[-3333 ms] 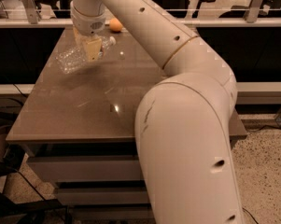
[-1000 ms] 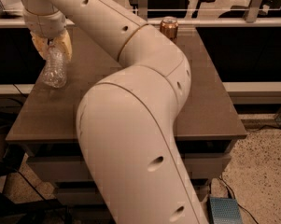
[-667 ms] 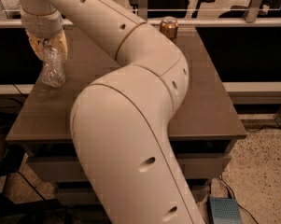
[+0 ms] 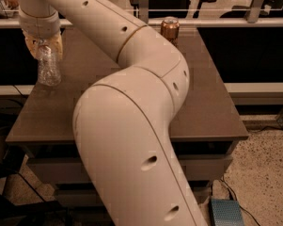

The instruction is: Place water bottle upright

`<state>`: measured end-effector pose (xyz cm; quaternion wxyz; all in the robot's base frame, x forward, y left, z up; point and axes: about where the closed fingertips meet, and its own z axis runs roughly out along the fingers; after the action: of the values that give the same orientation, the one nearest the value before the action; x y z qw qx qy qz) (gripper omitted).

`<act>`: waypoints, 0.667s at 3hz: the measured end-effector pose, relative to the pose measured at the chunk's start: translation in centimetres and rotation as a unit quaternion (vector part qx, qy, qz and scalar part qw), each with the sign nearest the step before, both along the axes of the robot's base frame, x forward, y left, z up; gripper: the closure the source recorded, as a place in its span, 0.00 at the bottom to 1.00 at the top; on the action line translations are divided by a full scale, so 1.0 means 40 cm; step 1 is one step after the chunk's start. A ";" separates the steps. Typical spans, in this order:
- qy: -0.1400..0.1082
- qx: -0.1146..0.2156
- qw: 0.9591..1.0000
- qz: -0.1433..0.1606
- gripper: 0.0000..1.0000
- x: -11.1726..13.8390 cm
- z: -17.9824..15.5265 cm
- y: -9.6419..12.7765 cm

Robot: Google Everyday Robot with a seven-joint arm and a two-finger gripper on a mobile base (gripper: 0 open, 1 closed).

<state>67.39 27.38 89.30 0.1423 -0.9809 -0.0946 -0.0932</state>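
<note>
The water bottle [image 4: 49,68] is clear ribbed plastic and stands upright at the left edge of the brown table [image 4: 211,102]. Its base is at the table top; I cannot tell if it touches. My gripper [image 4: 44,48] is at the upper left, directly above it. The tan fingers [image 4: 31,46] close around the bottle's upper part, so its cap is hidden. My large white arm [image 4: 131,126] sweeps from the foreground up to the gripper and hides much of the table's middle.
A copper-coloured drink can [image 4: 169,29] stands upright at the table's far edge, right of centre. A railing and office chairs lie behind the table. A small blue box [image 4: 227,212] sits on the floor at the lower right.
Since 3.3 s ago my gripper has carried the bottle from the table's far left to its left edge and turned it from tilted to upright. Over the last second it barely moved.
</note>
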 end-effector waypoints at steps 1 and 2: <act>0.001 0.031 0.999 0.039 1.00 0.005 -0.010 -0.022; -0.006 0.058 0.995 0.075 1.00 -0.006 -0.003 -0.081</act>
<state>67.14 24.12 89.20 0.2051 -0.9604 -0.1636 -0.0934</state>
